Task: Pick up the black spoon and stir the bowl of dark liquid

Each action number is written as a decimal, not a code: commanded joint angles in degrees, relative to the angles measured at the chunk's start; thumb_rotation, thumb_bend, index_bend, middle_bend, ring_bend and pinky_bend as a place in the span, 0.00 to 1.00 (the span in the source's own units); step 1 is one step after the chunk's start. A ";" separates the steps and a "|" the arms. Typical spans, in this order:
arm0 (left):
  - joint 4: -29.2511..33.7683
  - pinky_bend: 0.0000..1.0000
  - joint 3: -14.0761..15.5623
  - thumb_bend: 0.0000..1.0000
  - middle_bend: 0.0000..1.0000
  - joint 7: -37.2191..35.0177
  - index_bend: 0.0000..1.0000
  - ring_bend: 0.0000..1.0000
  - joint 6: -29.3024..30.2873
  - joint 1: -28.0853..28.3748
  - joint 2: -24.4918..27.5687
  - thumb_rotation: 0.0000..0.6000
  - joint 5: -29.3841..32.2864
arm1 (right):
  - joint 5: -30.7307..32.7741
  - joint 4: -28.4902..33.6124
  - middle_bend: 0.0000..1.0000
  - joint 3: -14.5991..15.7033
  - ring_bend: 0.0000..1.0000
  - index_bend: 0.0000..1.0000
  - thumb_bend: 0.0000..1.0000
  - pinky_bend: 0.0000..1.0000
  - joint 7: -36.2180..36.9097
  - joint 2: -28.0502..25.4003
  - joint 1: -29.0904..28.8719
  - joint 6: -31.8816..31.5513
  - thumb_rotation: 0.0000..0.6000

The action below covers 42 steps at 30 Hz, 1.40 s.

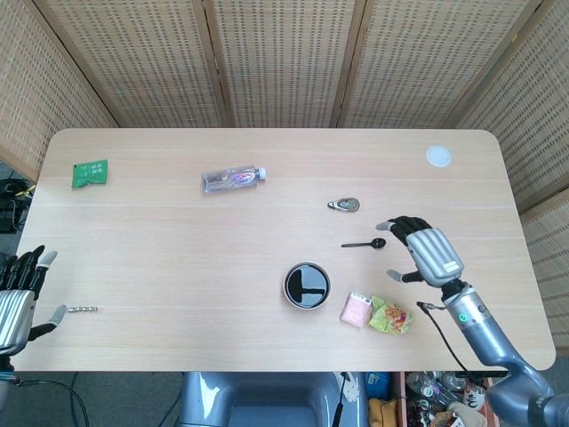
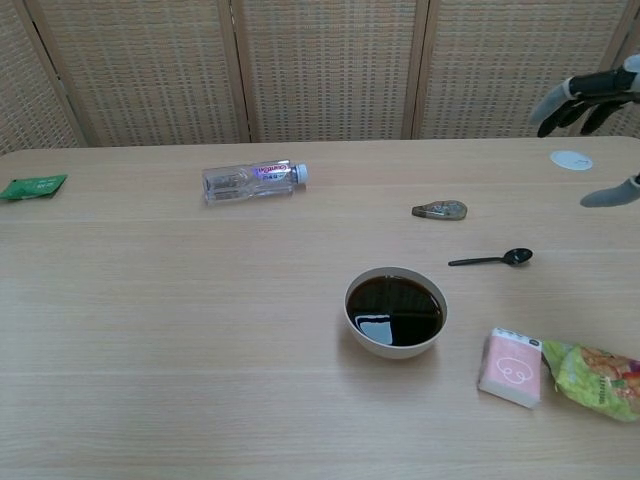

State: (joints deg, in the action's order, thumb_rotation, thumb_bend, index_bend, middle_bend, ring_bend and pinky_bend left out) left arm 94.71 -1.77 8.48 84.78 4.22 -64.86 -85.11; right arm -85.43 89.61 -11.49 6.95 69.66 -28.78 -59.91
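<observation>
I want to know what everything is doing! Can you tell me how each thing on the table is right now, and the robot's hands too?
black spoon: lying flat, untouched
bowl: upright, full of dark liquid
bottle: lying on its side, cap on
right hand: open, beside the spoon, holding nothing
left hand: open, at the table edge
pink carton: closed
snack bag: closed

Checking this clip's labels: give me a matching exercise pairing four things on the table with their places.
Things:
1. black spoon
2. green packet
3. clear bottle
4. pink carton

Places:
A. far left of the table
B. lying on its side, left of centre
C. just right of the bowl, beside the snack bag
D. right by the right hand fingertips

Pairs: 1-D, 2-A, 3-B, 4-C
</observation>
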 commanded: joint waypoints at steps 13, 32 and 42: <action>-0.04 0.00 -0.51 0.32 0.00 0.02 0.00 0.00 -0.56 0.80 -0.03 1.00 0.16 | 6.04 -9.31 0.64 -2.18 0.66 0.30 0.22 0.81 -4.05 5.88 -12.72 14.15 1.00; 0.17 0.00 -0.60 0.32 0.00 0.65 0.00 0.00 -0.93 1.37 -0.12 1.00 0.28 | 13.56 -20.60 0.90 -1.13 0.92 0.44 0.35 1.00 -5.95 13.62 -19.97 22.81 1.00; 0.31 0.00 -0.59 0.32 0.00 0.97 0.00 0.00 -1.07 1.59 -0.26 1.00 0.32 | 16.74 -24.17 0.91 -0.67 0.93 0.49 0.45 1.00 -7.46 16.85 -21.58 24.37 1.00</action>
State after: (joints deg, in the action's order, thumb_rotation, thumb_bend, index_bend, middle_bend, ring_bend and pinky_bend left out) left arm 95.02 -2.36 9.45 83.72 5.80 -65.12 -84.78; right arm -68.93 65.74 -12.28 -0.30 86.20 -50.19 -35.70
